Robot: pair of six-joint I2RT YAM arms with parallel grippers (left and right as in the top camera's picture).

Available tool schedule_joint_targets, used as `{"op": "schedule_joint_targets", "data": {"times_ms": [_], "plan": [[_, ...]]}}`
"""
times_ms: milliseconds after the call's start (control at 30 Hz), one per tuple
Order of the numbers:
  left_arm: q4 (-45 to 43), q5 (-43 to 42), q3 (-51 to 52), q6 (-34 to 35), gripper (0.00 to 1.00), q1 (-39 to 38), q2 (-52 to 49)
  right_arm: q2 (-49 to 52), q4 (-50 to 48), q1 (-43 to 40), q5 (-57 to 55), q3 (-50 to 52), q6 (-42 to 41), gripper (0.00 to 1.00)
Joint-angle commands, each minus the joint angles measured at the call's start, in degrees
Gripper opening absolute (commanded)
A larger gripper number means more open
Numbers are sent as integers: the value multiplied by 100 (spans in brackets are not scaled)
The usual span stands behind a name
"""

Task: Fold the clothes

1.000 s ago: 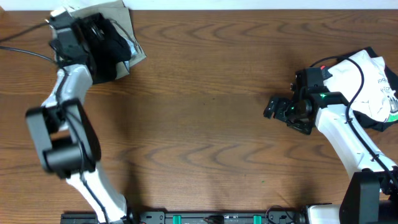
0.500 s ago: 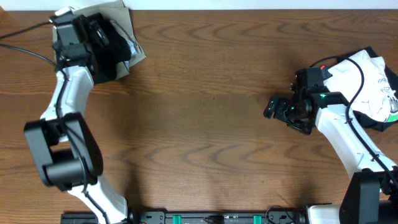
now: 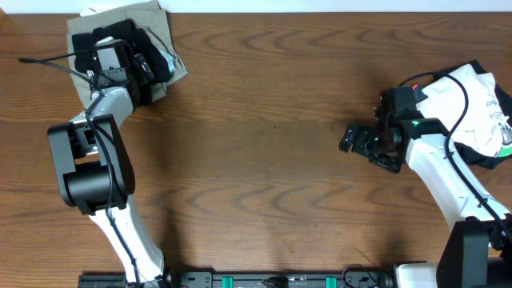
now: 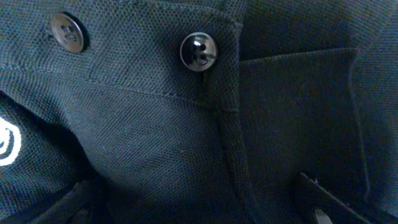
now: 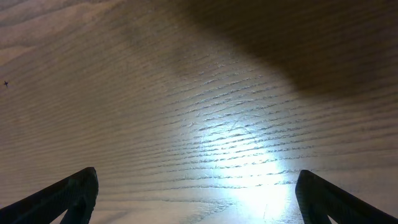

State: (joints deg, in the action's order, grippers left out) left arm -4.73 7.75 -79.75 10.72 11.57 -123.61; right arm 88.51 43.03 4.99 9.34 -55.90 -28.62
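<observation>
The brown wooden surface [image 3: 264, 160] lies bare between the two arms, with nothing standing across that stretch. A thin black cable [image 3: 48, 66] trails over the wood behind the left arm [image 3: 96, 160], off to the outer side of the left jaws. The left jaws stand apart and hang close over a black knit shirt [image 4: 155, 124], clamped on nothing; one dark fingertip [image 4: 62, 208] shows at each lower corner of the left wrist view, and the cloth fills everything between and ahead of them. Ahead of these jaws run a stitched placket and two black buttons [image 4: 199, 51], with a small white mark [image 4: 7, 143] off to one side. Seen from overhead, this shirt rests on a khaki folded piece [image 3: 172, 68], whose edge shows just beyond the jaws. The right jaws are spread wide over bare wood, holding nothing, with only lit grain between their fingertips [image 5: 68, 193]. A white printed top [image 3: 480, 100] lies well behind the right jaws, beside the right arm [image 3: 448, 176], on a black garment [image 3: 478, 68] whose edge peeks out around it.
</observation>
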Motion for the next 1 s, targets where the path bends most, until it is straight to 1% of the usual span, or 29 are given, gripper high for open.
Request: {"op": "schedule_joint_targets", "data": {"times_ms": [0, 100, 267, 400, 467, 633, 800, 967], "plan": [[157, 46, 87, 70, 98, 35, 26, -81, 7, -48, -37, -98, 44, 99], [-85, 46, 87, 70, 98, 35, 479, -81, 7, -48, -37, -98, 44, 99], [-848, 46, 87, 70, 98, 35, 1329, -81, 7, -48, -37, -98, 44, 99], [-1423, 44, 83, 63, 98, 35, 1475, -81, 7, -48, -37, -98, 44, 99], [-1517, 42, 28, -22, 98, 35, 1412, -81, 7, -48, -37, -98, 44, 99], [-1513, 42, -208, -629, 98, 44, 1010, -81, 7, -48, -37, -98, 44, 99], [-1482, 17, -608, -667, 98, 175, 435, -81, 7, -48, -37, -98, 44, 99], [-964, -293, -1375, -669, 98, 356, -260, -81, 7, -48, -37, -98, 44, 99]]}}
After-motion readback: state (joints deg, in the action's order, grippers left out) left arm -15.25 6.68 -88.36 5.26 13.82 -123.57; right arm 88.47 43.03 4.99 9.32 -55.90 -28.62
